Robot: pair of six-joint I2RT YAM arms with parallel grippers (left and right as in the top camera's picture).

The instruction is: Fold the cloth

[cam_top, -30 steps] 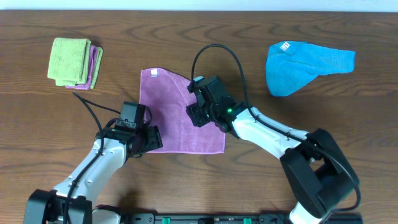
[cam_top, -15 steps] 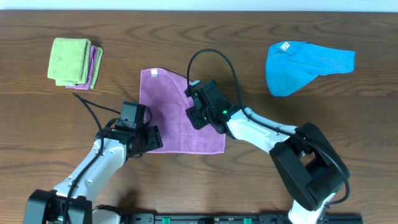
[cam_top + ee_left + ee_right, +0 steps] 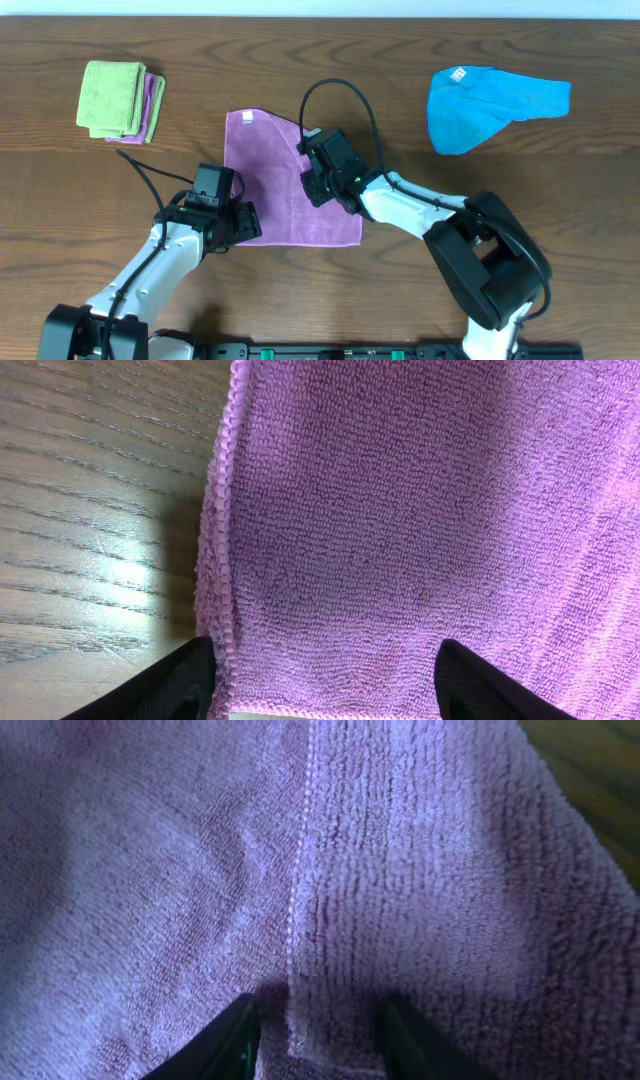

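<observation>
The purple cloth point(image 3: 280, 200) lies flat on the wooden table, its white tag at the top left corner. My left gripper point(image 3: 240, 222) is open at the cloth's bottom left corner. In the left wrist view its fingers point(image 3: 325, 685) straddle the cloth point(image 3: 400, 510) near the corner hem. My right gripper point(image 3: 318, 185) sits low over the cloth's right edge. In the right wrist view its fingers point(image 3: 315, 1035) are apart on either side of the hemmed corner of a flap lying on top of the cloth point(image 3: 150, 870).
A stack of folded green and pink cloths point(image 3: 120, 100) lies at the back left. A crumpled blue cloth point(image 3: 490, 105) lies at the back right. Bare wood point(image 3: 90, 510) runs along the cloth's left edge.
My right gripper has moved down over the cloth's right edge. The left arm and the cloth's outline have not visibly moved.
</observation>
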